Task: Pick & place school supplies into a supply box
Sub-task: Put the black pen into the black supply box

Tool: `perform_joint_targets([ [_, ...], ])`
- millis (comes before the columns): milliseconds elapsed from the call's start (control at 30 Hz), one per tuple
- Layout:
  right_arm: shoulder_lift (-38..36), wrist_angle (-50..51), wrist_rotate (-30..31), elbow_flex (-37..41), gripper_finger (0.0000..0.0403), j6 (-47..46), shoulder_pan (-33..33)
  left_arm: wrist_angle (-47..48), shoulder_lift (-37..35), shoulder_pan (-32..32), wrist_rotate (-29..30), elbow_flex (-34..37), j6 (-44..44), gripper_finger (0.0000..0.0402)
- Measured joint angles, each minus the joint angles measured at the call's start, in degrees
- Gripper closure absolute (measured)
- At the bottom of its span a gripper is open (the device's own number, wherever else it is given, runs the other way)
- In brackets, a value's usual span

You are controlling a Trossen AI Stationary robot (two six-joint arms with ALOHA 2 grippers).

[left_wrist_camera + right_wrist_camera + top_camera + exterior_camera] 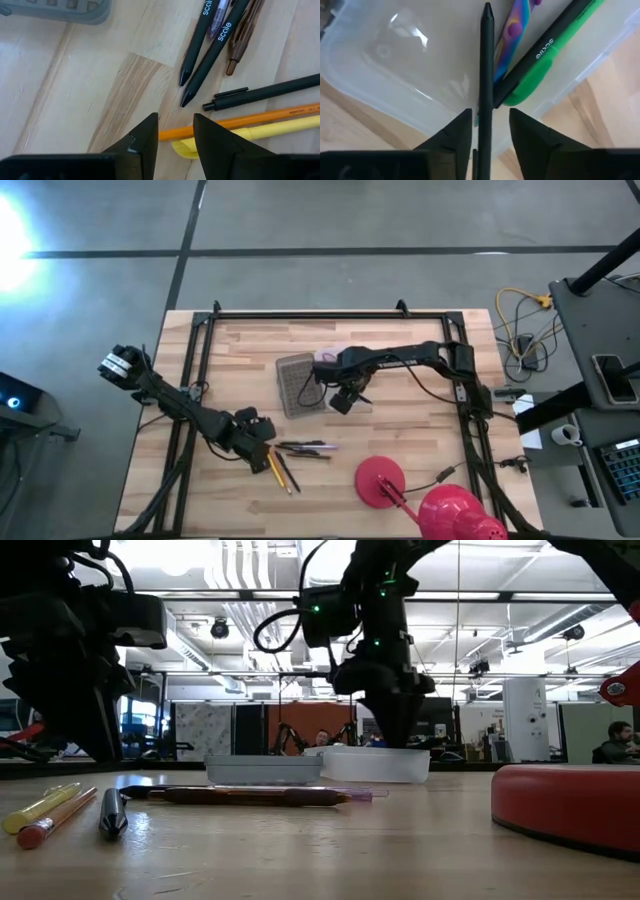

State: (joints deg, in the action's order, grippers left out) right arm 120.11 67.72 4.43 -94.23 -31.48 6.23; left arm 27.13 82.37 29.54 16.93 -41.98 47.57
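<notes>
The wooden tabletop (400, 450) carried everything, with a red round-based lamp (381, 480) lying near its front edge on my right side. Near the middle stood the clear supply box (395, 60), open, and its grey grid-textured lid (297, 384) lay flat on the wood just beside it. My right arm reached in from the right side and held its pincer (344, 397) directly over the open box; in the low view it hung just above the box rim (375, 762). That pincer (490, 135) stood partly open around a thin black pen (486, 75), whose tip pointed down into the box. Already lying in the box were a green marker (545, 65), a black pen printed "scole" and a multicoloured item (512, 30) that I could not identify, the three close together. My left arm lay low across the front-left of the tabletop, with its pincer (256, 442) at the end of the loose pile of supplies. Its fingers (145, 137) stood apart, holding nothing, just above an orange pencil (250, 120) and a yellow marker (260, 134) lying side by side. Beyond them lay a black clip pen (270, 92), two black "scole" pens (215, 60) lying side by side, a brown pen (242, 40) and a translucent purple one (218, 17).
</notes>
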Motion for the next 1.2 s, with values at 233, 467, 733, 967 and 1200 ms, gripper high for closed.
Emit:
perform_joint_targets([
  [233, 0.9, -0.1, -2.0, 1.5, 0.0314, 0.3, 0.2, 0.0, 0.0, 0.0, 0.0, 0.0, 0.0, 0.0295],
  [467, 1.8, -0.9, -2.5, 1.6, 0.0302, 1.7, 0.1, 0.0, 0.0, 0.0, 0.0, 0.0, 0.0, 0.0295],
  [733, 0.6, -3.4, -1.4, 1.6, 0.0379, 1.6, 0.1, 0.0, 0.0, 0.0, 0.0, 0.0, 0.0, 0.0295],
  [967, -3.1, -11.6, -0.1, 1.7, 0.0378, -5.2, 0.7, 0.0, 0.0, 0.0, 0.0, 0.0, 0.0, 0.0295],
  [1200, -2.4, -19.9, -0.8, 1.6, 0.0344, -14.6, 4.2, 0.0, 0.0, 0.0, 0.0, 0.0, 0.0, 0.0295],
])
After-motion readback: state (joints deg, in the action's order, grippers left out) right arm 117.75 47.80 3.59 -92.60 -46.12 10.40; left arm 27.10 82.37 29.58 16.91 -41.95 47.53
